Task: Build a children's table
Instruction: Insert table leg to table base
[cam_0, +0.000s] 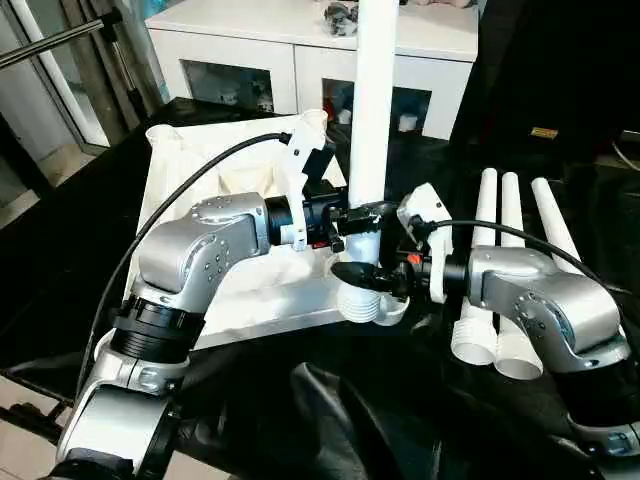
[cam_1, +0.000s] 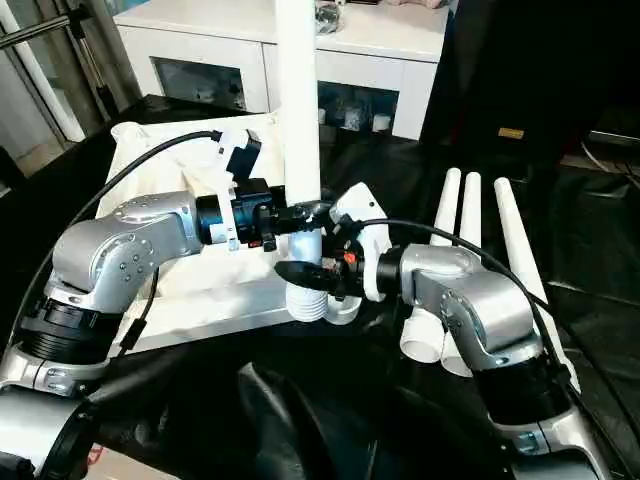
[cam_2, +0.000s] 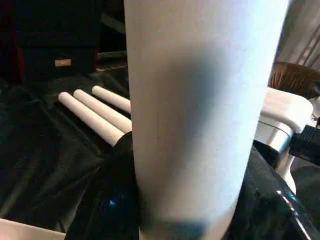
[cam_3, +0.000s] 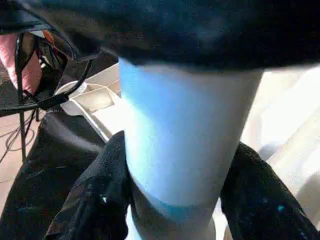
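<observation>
The white tabletop (cam_0: 185, 165) lies underside up on black cloth. One white leg (cam_0: 372, 100) is held upright in the air beside its near right corner socket (cam_0: 362, 305). My left gripper (cam_0: 362, 214) is shut on this leg a little above the socket; the leg (cam_2: 200, 100) sits between its black fingers (cam_2: 112, 200). My right gripper (cam_0: 368, 274) comes in from the right and clasps the same leg just below the left one, its fingers (cam_3: 97, 200) pressed on both sides of the leg (cam_3: 185, 140). Three more legs (cam_0: 510, 260) lie side by side on the cloth to the right.
A white glass-door cabinet (cam_0: 300, 50) stands behind the table. Black cloth (cam_0: 330, 410) covers the surface around the tabletop. A metal rod (cam_0: 50, 42) crosses the far left. My left arm's cable (cam_0: 200, 175) arcs over the tabletop.
</observation>
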